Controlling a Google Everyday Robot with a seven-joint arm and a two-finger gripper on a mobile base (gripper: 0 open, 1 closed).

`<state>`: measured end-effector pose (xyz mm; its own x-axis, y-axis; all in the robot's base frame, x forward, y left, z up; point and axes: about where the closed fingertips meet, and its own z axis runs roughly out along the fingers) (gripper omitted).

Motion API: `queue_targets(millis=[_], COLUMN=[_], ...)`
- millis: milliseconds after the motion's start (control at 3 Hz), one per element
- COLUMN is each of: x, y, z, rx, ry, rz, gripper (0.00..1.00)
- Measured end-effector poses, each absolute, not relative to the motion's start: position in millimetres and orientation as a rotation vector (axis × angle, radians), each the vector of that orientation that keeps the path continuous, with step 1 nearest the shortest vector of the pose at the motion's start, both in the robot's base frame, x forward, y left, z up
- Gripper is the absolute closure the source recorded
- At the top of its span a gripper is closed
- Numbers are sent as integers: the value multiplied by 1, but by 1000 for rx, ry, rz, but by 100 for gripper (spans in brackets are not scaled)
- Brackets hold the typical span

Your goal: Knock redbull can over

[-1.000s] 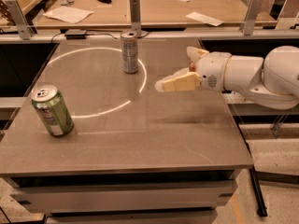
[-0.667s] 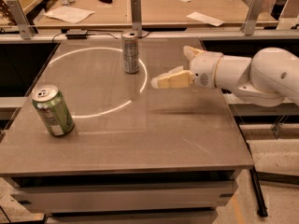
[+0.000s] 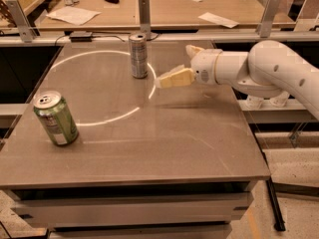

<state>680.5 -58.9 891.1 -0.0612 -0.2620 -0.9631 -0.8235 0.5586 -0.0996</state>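
Because the tall, slim silver-grey redbull can [image 3: 138, 55] stands upright near the back of the grey-brown tabletop [image 3: 164, 153], right on the arc of a bright ring of reflected light [image 3: 107, 119], a push from the wrong angle has little room to spare. The robot's white two-finger gripper [image 3: 173, 64] hangs just to the can's right, near but not touching. Its cream fingers are spread wide and it holds nothing, with the lower finger pointing at the can's lower half.

The main risk looks to be a contact too low on the body. That would likely slide the can leftward upright instead of tipping it, so the sweep could end with the can merely shifted. A glancing touch off the round wall could also spin it aside.

Too hard a strike might send it rolling toward the rear edge, where a grey upright metal post [image 3: 144, 11] stands close behind. It might also roll forward and left toward the wider green drinks can [image 3: 56, 118], which stands well apart.
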Motion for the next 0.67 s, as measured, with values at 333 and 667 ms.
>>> queue_targets(millis=[333, 667], x=[701, 717], y=[-45, -28], z=[886, 886], rx=[-927, -916], ry=[1625, 1626], rz=[619, 637], gripper=[0, 0])
